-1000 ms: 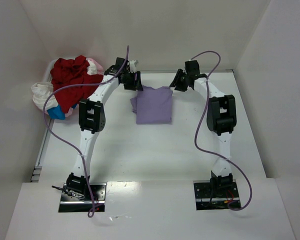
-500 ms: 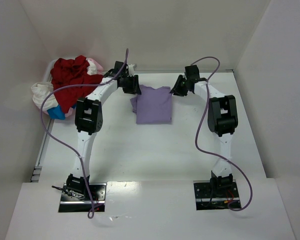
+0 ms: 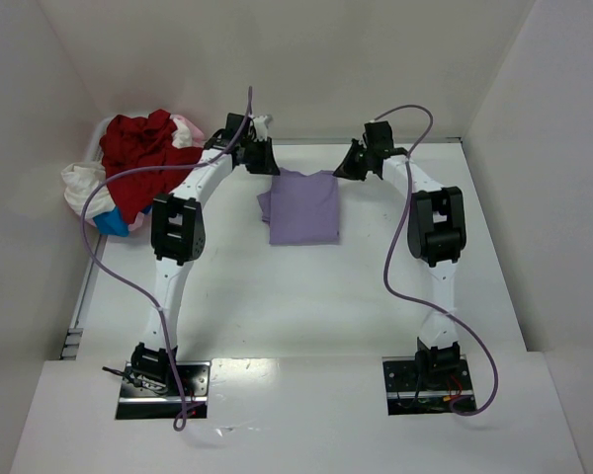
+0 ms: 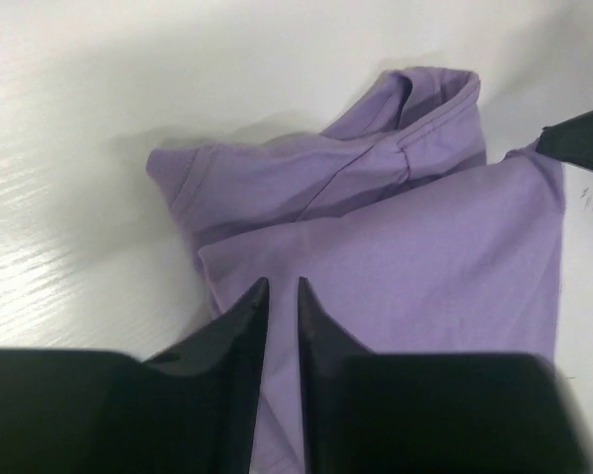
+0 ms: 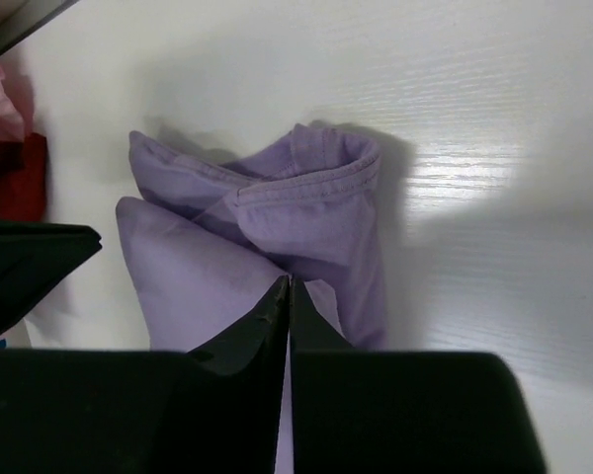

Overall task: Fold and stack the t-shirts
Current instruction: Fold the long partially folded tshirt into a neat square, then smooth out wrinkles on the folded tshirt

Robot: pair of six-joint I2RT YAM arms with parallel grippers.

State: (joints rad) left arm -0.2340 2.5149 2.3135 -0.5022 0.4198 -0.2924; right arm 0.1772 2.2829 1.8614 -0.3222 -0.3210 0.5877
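Note:
A folded lavender t-shirt (image 3: 301, 205) lies on the table's far middle. My left gripper (image 3: 264, 160) is at its far left corner. In the left wrist view the left gripper (image 4: 283, 288) stands nearly closed, with lavender cloth (image 4: 415, 257) in the thin gap between its jaws. My right gripper (image 3: 350, 164) is at the far right corner. In the right wrist view the right gripper (image 5: 290, 284) is pinched shut on the lavender fold (image 5: 296, 207). The red t-shirt (image 3: 138, 158), white t-shirt (image 3: 79, 186) and pink t-shirt (image 3: 186, 128) lie heaped at the back left.
Something blue (image 3: 114, 222) sticks out under the heap. White walls close in the table at the back and on both sides. A purple cable loops from each arm. The red cloth (image 5: 10, 178) shows at the left edge of the right wrist view.
Both grippers have closed down from open onto the far edge of the lavender t-shirt. The arms have shifted only slightly at its far corners.

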